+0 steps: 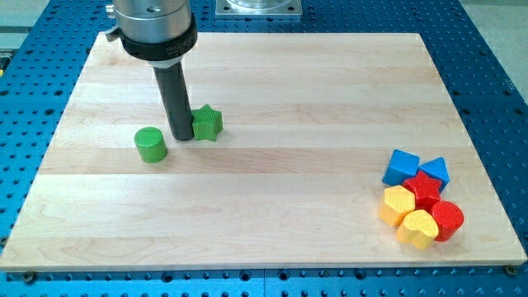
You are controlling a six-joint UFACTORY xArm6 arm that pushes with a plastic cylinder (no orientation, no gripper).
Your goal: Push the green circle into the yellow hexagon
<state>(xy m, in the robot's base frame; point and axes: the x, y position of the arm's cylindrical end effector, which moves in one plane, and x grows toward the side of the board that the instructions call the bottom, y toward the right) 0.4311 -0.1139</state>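
Arm: enters from the far left of the scene; a grey cylindrical mount (154, 29) with a black collar carries a straight dark rod (176, 95) that stands upright over the wooden board (272, 91).

End effector: my tip (182, 138) rests at board level. It is a plain rod end with nothing to open or close, and it holds nothing.

Tip position: between two green blocks, just beside the green star (207, 124) on its left edge, seemingly touching it, and a short gap to the right of the green circle (151, 144).

Green circle: on the left half of the board, slightly nearer than the tip, standing free.

Yellow hexagon (397, 205): in the near right corner, well apart from the green circle, on the left side of a tight cluster.

Cluster, other members: blue cube (402, 167), blue triangle (436, 172), red star (425, 189), red cylinder (448, 219), yellow heart (417, 228).

Surround: blue perforated table (495, 82).
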